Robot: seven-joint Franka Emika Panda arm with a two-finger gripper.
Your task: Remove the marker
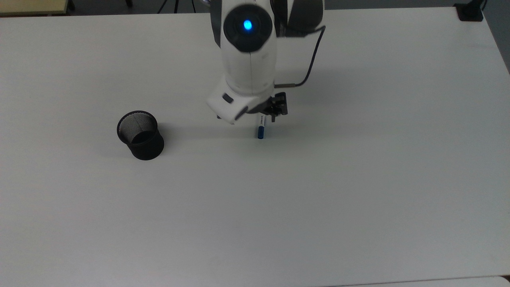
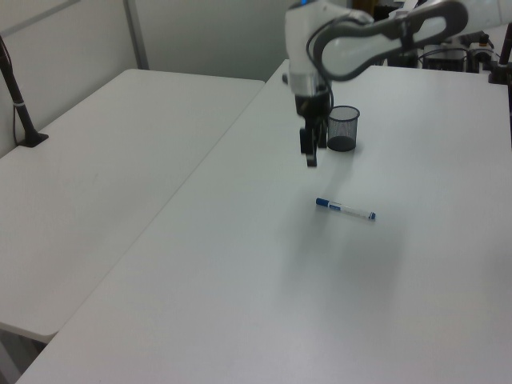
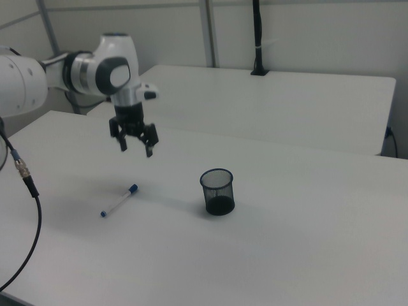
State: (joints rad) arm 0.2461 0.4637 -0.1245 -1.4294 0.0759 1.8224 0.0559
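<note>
White counter point(image 3: 306, 255) is carrying the marker point(image 3: 119, 200), which is lying flat, well apart from the black mesh cup point(image 3: 217, 191) standing upright in the right view. Above the marker the hand point(image 3: 134, 144) is hanging in the air with its fingers spread and gripping nothing. In the left view, the marker point(image 2: 345, 210) is resting below the hand point(image 2: 310, 154).

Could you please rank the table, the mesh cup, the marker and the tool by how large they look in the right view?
1. The table, by far the largest.
2. The mesh cup and the tool: too alike to rank.
3. The marker.
</note>
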